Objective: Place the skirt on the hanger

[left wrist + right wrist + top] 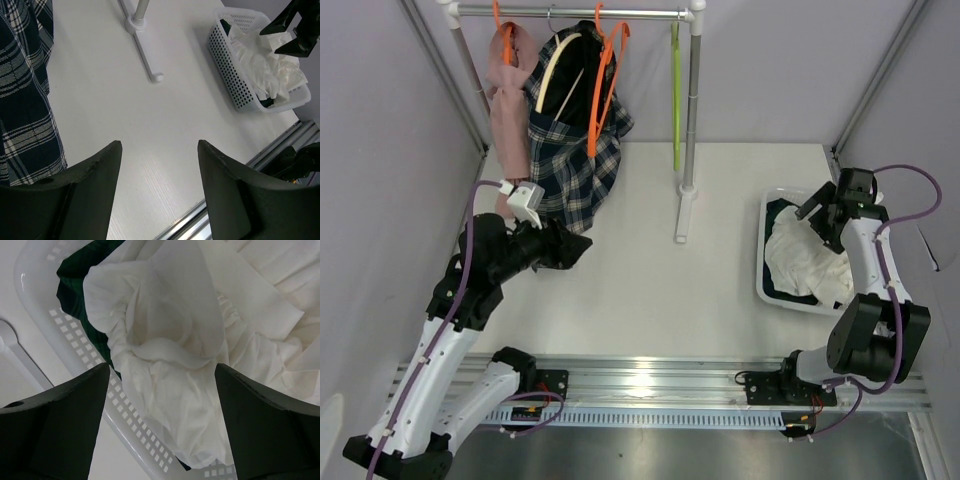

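Spread fingers hover over a white skirt covering a dark green cloth in a basket.

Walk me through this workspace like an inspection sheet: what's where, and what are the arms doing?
Surface: white table, with a rack standing at the back.
Job's things: skirt lies in the basket, on top of a dark green cloth; green hanger hangs bare on the rack.
Clutter: pink garment and checked garment hang on the rack.
Grippers: left gripper open, holding nothing, beside the checked garment; right gripper open, over the white skirt.
Cables: a purple cable runs along each arm; no snag seen.
Surroundings: plain walls; metal rail at the near edge.
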### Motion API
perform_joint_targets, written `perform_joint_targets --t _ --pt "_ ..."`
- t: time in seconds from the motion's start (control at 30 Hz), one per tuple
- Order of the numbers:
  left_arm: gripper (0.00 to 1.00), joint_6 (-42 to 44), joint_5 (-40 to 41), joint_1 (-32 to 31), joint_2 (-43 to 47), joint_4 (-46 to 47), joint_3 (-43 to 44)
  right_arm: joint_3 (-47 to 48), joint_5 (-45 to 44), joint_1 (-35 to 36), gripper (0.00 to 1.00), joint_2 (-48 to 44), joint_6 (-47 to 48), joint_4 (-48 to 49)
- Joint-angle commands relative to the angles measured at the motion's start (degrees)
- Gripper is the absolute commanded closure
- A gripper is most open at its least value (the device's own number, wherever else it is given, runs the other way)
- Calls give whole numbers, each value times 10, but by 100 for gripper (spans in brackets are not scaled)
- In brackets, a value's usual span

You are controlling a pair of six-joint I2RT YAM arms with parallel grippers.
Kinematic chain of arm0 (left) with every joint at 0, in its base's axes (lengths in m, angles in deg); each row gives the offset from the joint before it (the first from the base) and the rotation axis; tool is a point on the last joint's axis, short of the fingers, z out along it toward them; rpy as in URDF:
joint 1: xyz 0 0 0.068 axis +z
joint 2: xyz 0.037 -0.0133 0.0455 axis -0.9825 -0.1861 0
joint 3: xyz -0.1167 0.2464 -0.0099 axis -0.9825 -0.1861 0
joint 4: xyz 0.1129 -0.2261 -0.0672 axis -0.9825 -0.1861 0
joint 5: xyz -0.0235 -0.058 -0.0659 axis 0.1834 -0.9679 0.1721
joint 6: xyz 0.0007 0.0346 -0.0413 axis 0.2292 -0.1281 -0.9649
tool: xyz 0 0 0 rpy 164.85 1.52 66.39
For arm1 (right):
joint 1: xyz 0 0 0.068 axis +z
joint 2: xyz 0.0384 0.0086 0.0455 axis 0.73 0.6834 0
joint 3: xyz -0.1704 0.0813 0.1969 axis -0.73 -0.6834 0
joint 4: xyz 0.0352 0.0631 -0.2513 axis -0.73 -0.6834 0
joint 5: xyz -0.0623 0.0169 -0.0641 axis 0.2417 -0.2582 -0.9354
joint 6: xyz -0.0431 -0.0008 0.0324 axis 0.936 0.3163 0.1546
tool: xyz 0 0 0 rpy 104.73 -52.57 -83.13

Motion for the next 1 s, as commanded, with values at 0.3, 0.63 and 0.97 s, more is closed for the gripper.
perform_joint_targets --t 0.3,0.63,0.97 --pt "33 0 -33 -3 2 40 -13 -47 -12 -29 15 37 -25 87" --pt "33 2 -27 -3 9 32 -14 -20 -4 -29 81 51 -27 102" --pt "33 2 -14 -3 5 30 -7 128 46 30 100 -36 -7 27"
